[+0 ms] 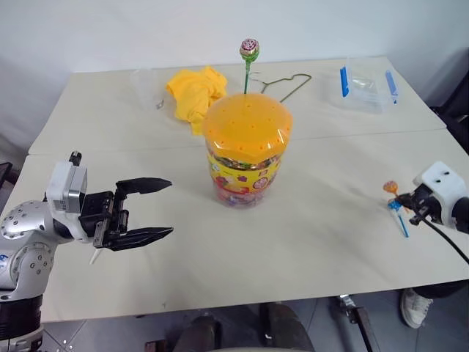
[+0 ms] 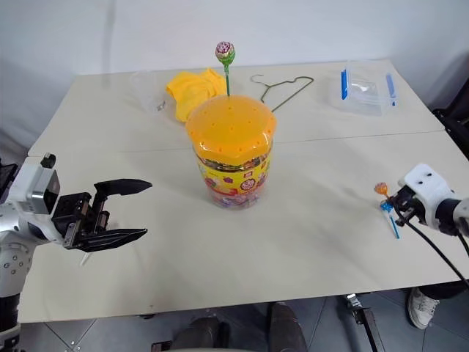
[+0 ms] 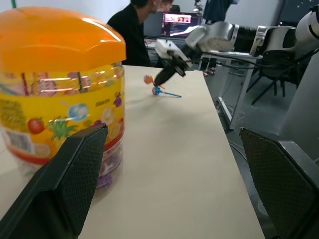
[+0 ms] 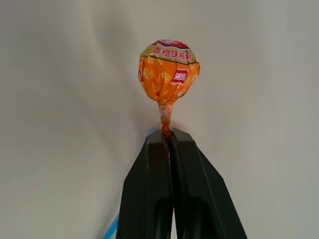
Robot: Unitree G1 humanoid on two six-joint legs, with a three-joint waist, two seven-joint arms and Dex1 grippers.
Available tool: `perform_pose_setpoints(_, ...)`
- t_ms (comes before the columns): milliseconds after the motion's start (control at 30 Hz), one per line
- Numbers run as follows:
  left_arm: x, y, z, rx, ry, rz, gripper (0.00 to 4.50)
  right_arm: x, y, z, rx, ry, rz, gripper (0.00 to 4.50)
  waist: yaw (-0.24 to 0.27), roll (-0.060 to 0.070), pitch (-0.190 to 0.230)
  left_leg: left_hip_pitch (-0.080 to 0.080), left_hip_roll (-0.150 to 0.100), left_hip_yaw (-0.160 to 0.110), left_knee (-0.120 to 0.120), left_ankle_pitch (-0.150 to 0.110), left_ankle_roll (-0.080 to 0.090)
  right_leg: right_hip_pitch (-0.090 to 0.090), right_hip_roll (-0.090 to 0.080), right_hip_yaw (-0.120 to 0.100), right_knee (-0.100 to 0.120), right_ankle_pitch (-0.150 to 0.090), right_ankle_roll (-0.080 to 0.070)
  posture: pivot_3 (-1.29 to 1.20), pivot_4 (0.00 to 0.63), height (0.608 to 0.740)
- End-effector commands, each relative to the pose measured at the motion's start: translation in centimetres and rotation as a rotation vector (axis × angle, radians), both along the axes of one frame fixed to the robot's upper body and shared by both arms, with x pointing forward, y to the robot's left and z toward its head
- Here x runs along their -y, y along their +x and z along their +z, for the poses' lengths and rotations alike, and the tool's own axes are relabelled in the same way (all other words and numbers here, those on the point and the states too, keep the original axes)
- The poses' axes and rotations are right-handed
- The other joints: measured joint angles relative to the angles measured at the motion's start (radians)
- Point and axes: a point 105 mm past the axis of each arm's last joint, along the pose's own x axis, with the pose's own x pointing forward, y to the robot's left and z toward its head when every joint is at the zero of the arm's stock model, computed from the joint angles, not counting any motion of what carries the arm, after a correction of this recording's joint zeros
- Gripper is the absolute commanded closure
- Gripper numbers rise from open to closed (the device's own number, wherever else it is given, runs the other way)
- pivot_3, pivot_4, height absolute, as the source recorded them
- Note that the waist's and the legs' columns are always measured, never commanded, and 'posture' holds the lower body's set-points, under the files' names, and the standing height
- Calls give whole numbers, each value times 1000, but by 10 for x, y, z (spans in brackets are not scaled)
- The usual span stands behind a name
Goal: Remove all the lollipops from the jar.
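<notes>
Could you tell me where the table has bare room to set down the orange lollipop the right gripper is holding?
The right gripper is shut on the orange lollipop. Bare table stretches between the jar and the blue lollipop, and along the near edge. The far side is crowded: yellow cloth, wire hanger, clear box.

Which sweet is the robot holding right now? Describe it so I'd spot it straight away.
Start at the jar with the orange lid mid-table, then look toward the table's right edge, where the right gripper is shut on a stick. That is the orange lollipop; the blue lollipop beside it lies flat on the table.
</notes>
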Motion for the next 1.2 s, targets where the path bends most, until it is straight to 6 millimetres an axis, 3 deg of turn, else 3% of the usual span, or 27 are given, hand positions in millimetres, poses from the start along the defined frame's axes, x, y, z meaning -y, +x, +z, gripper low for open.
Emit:
perform_pose_setpoints(33, 0, 0, 3, 28, 0, -1, 0, 11, -2, -5, 27, -14, -91, 4468, 2, 0, 0, 0, 0, 0, 0, 0, 0, 0, 0, 0, 0, 0, 0, 0, 150, 740)
perform_pose_setpoints(100, 1, 0, 4, 32, 1, -1, 0, 17, -5, -9, 33, 0, -118, 4468, 5, 0, 0, 0, -1, 0, 0, 0, 0, 0, -1, 1, 0, 0, 0, 0, 150, 740)
perform_pose_setpoints(233, 1, 2, 5, 38, 0, 13, 0, 19, -8, -4, 55, 24, -114, 3477, 12, 0, 0, -1, -1, -2, 1, 0, 0, 1, -1, -1, -2, 0, 0, 0, 150, 740)
perform_pose_setpoints(367, -2, 6, 12, 52, -31, 43, 0, -1, -3, 27, 190, 99, 40, 2145, 10, 0, 0, -1, -1, -2, 0, 0, 0, 1, 0, -2, -3, 0, 0, 0, 150, 740)
perform_pose_setpoints(433, -5, 10, 20, 99, -69, 89, 0, -20, -2, 52, 281, 168, 167, 1486, 9, 0, 0, -1, -1, -2, 0, 0, 0, 1, 0, -2, -3, 0, 0, 0, 150, 740)
perform_pose_setpoints(667, -27, 14, 40, 97, -260, 230, 0, -118, 12, 150, 525, 478, 580, 1486, -7, 1, 0, 0, 2, -2, 0, -1, -1, 1, 1, -2, -3, 0, 0, 0, 150, 740)
perform_pose_setpoints(767, -37, 15, 46, 86, -331, 276, 0, -160, 22, 179, 567, 589, 680, 1486, -6, 1, 0, -1, 3, -3, 1, -1, -2, 1, 2, -3, -4, 0, 0, 0, 150, 740)
perform_pose_setpoints(1000, -41, 13, 44, 70, -360, 307, 0, -235, 44, 201, 484, 703, 777, 1486, 13, 1, 0, -6, 1, -8, 3, -2, -2, -1, 0, -8, -1, 0, -1, 0, 150, 740)
perform_pose_setpoints(1200, -41, 10, 41, 67, -355, 311, 0, -268, 55, 206, 452, 720, 782, 1486, 2, 1, 0, -6, -2, -9, 3, -2, -1, -1, -2, -8, 0, 0, -1, 0, 150, 740)
